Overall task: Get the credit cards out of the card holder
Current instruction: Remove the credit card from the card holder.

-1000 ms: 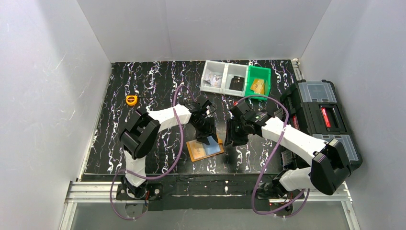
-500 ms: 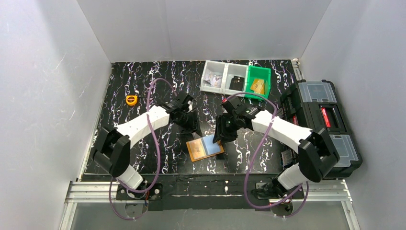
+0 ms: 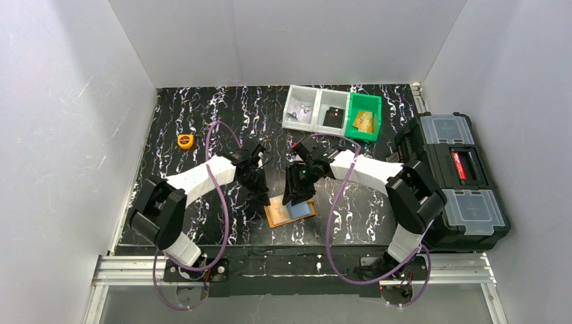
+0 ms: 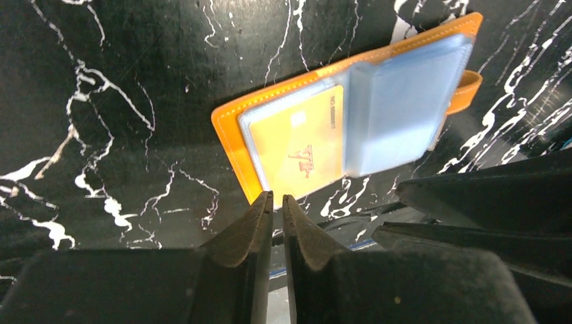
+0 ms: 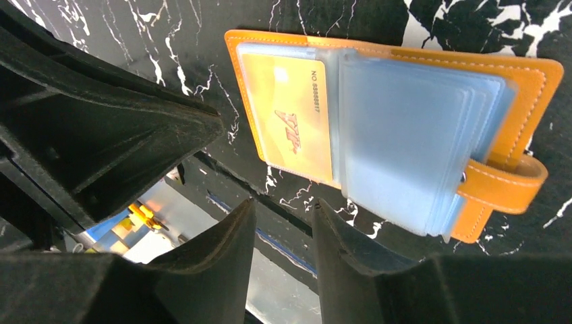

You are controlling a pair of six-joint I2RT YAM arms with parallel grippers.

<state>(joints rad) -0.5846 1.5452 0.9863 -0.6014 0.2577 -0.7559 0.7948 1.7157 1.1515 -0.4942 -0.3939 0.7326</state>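
left gripper [image 4: 277, 199]: fingers nearly together, thin slit between, nothing clamped, tips just beside edge of card holder [image 4: 229, 135]. right gripper [image 5: 283, 206]: fingers apart, nothing between, tips near same holder. one card holder, orange, open flat on black marbled table [image 3: 202, 115], closure tab [image 5: 502, 192] at one side. one yellow card [image 5: 290, 121] in clear pocket on one page; stack of pale blue sleeves [image 5: 411, 135] on other page, count unclear. farther off: three bins [image 3: 318, 108], two white, one green; one tape measure [image 3: 185, 141]; one black toolbox [image 3: 459, 175].
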